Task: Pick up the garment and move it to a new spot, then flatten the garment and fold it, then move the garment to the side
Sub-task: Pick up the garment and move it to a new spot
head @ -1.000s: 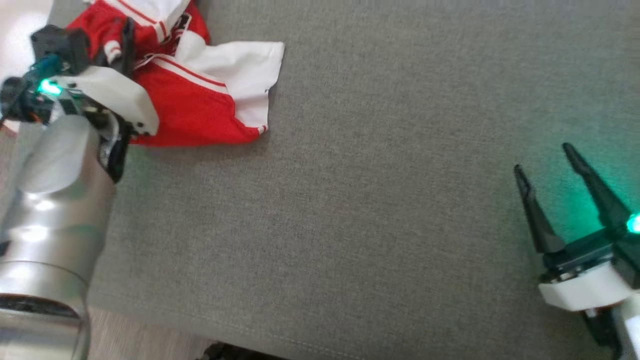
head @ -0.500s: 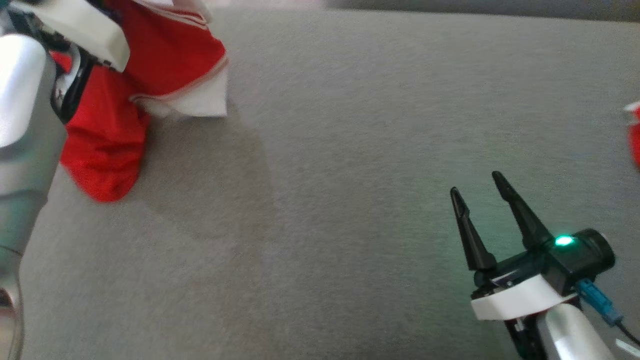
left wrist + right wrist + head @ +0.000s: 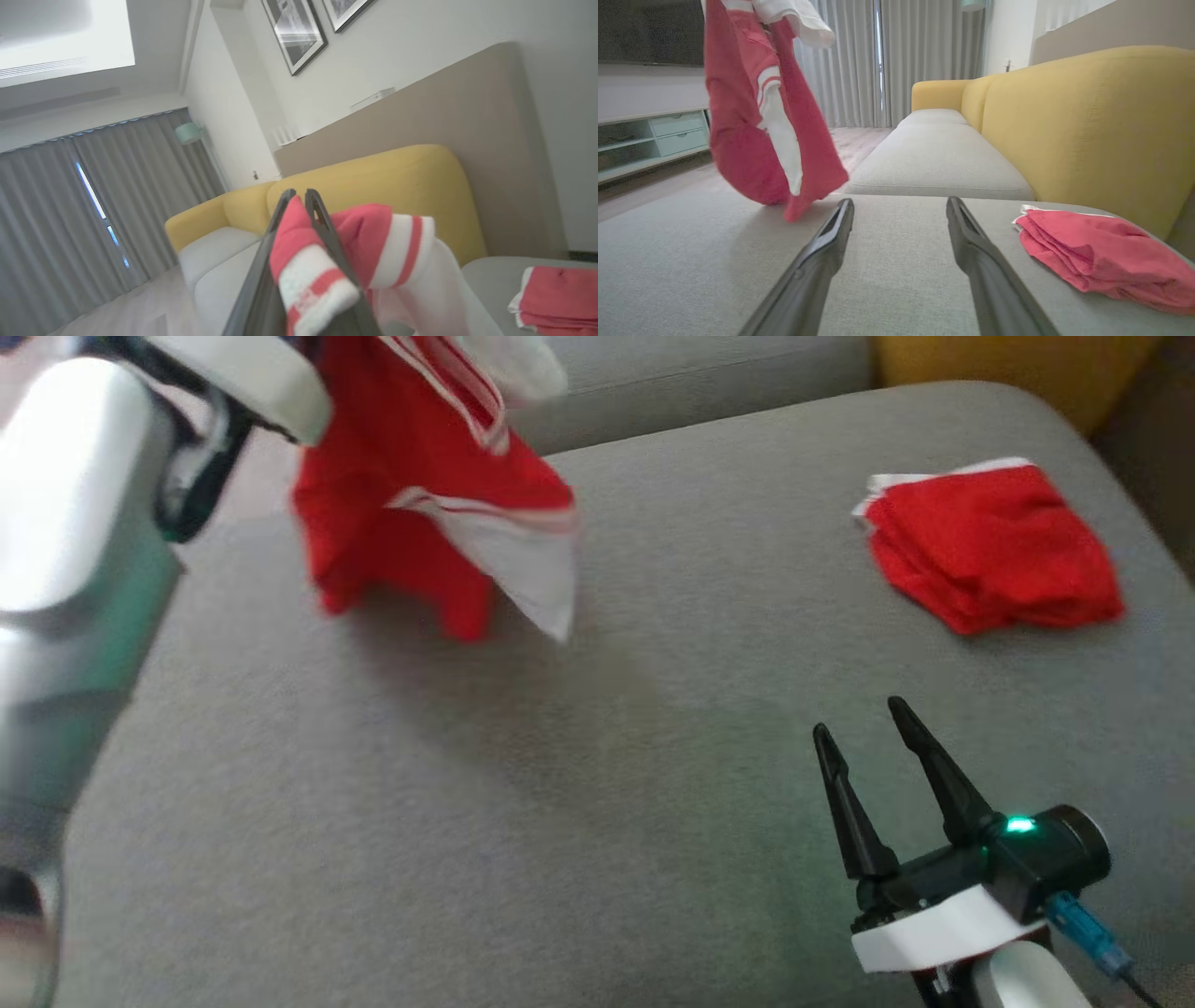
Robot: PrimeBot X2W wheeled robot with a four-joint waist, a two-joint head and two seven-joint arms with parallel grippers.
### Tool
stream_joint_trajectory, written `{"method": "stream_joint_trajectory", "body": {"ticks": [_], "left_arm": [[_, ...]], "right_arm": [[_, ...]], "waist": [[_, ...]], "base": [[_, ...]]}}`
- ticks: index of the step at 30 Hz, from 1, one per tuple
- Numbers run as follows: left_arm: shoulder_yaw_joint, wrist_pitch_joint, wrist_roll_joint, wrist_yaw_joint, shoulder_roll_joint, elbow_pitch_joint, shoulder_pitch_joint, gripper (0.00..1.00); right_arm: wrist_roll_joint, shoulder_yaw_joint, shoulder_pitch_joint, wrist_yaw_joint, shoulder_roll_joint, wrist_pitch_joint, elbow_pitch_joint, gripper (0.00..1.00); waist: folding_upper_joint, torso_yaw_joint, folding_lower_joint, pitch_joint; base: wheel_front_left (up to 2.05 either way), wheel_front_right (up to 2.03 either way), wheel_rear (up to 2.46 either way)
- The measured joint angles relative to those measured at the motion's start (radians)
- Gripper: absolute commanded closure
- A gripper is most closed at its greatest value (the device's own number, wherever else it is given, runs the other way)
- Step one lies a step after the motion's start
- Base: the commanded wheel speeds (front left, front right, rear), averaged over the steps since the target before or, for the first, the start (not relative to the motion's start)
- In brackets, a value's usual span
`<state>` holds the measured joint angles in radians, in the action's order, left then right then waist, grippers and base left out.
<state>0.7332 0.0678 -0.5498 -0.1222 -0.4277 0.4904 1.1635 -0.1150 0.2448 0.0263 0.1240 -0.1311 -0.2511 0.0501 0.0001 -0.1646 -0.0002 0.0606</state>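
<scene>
Left pincer (image 3: pixel 299 198): is pinching a red-and-white cuff of the garment (image 3: pixel 420 523), fingers nearly together.
Garment: is dangling above the grey cushion (image 3: pixel 467 821), far left, lowest folds close to the surface.
Right pincer (image 3: pixel 854 719): is hovering wide apart and empty, near right.
Folded red cloth (image 3: pixel 994 546): is lying far right.

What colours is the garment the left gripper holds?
The garment is red with white panels and striped trim, clearest in the right wrist view.

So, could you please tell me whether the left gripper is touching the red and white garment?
Touching. The left wrist view shows the left gripper shut on the garment, with its cloth pinched between the two fingers.
</scene>
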Motion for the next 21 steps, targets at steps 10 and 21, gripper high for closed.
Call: {"method": "stream_joint_trajectory", "body": {"ticks": [10,21], "left_arm": [[0.120,0.052,-0.015,0.040,0.127,0.012,-0.255,1.00],[0.111,0.181,-0.042,0.123,0.264,0.184,-0.551,0.00]], "right_arm": [[-0.004,0.012,0.001,0.000,0.028,0.000,-0.008,0.00],[-0.010,0.003,-0.009,0.000,0.032,0.000,-0.001,0.00]], "waist": [[0.0000,-0.070,0.0004,0.050],[0.0000,-0.041,0.0003,0.120]], "base": [[0.00,0.00,0.00],[0.00,0.00,0.00]]}}
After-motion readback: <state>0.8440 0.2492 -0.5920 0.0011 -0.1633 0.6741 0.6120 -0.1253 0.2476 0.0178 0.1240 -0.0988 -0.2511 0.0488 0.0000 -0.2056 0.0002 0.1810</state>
